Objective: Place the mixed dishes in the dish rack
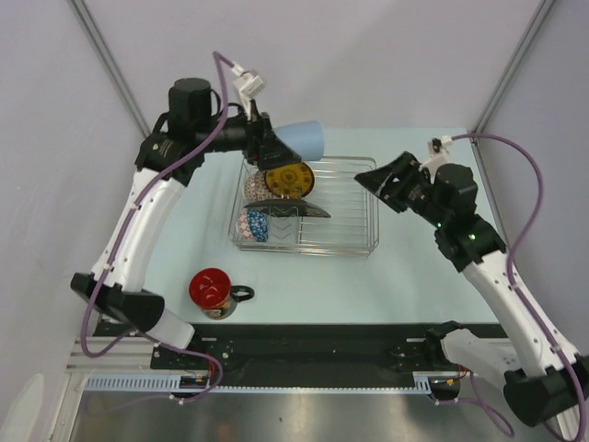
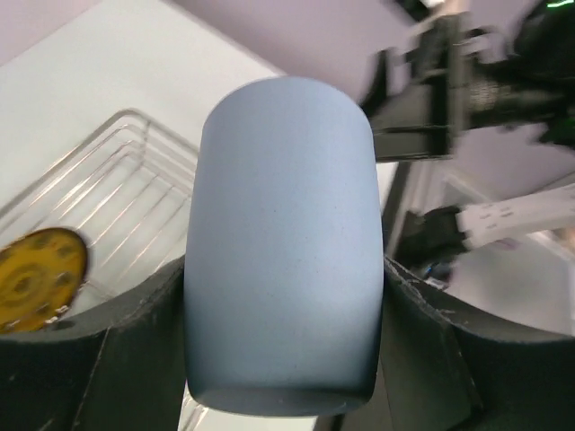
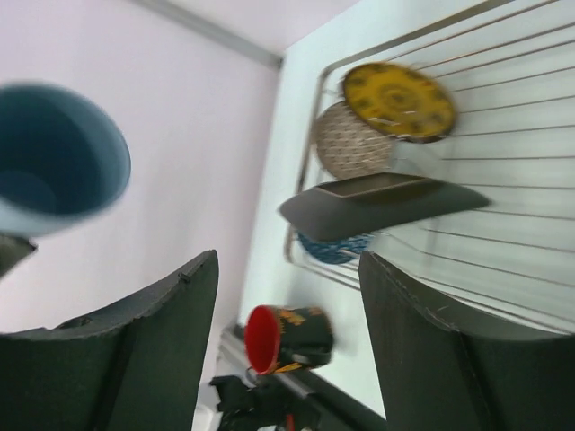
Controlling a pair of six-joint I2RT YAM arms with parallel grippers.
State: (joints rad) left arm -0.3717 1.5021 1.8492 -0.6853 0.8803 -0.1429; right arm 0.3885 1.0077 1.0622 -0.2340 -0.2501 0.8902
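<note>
My left gripper (image 1: 276, 145) (image 2: 283, 359) is shut on the light-blue cup (image 1: 302, 139) (image 2: 283, 233), holding it on its side in the air over the far left corner of the dish rack (image 1: 342, 214) (image 2: 135, 180) (image 3: 512, 171). In the rack's left half stand a yellow round-patterned dish (image 1: 290, 180) (image 3: 398, 99), a reddish-white bowl (image 1: 255, 187) (image 3: 349, 144), a blue-patterned bowl (image 1: 252, 225) (image 3: 331, 248) and a tilted dark square plate (image 1: 299, 210) (image 3: 377, 202). The red-inside mug (image 1: 213, 293) (image 3: 287, 339) stands on the table near the front. My right gripper (image 1: 375, 180) (image 3: 287, 269) is open and empty at the rack's right end.
The rack's right half holds only bare wire. Grey walls close in the table at the left, back and right. The black base rail (image 1: 304, 345) runs along the near edge, close in front of the mug.
</note>
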